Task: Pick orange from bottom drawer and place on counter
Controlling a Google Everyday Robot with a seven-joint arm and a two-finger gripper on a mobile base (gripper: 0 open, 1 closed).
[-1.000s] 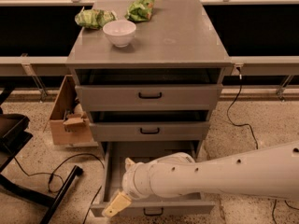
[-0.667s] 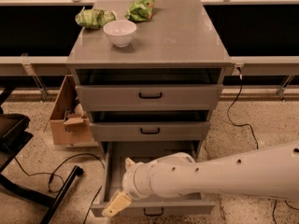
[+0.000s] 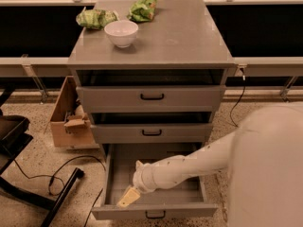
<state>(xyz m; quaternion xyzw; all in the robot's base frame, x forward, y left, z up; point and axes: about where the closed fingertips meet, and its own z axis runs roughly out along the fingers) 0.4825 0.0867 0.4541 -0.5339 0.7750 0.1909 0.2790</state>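
The bottom drawer (image 3: 154,207) of the grey cabinet is pulled open, and its grey floor shows. My gripper (image 3: 129,196) is inside it, low over the front left part, with the white arm (image 3: 189,167) reaching in from the right. No orange shows; the arm and gripper cover part of the drawer floor. The counter (image 3: 180,37) is the flat grey top of the cabinet, well above the gripper.
A white bowl (image 3: 121,33) and two green snack bags (image 3: 95,18) (image 3: 144,7) sit at the counter's back left. The two upper drawers (image 3: 151,98) stand slightly open. A cardboard box (image 3: 68,122), cables and a black chair base (image 3: 28,193) lie to the left.
My gripper has moved a little back and to the right inside the bottom drawer. The arm's bulk has swung into view from the right edge.
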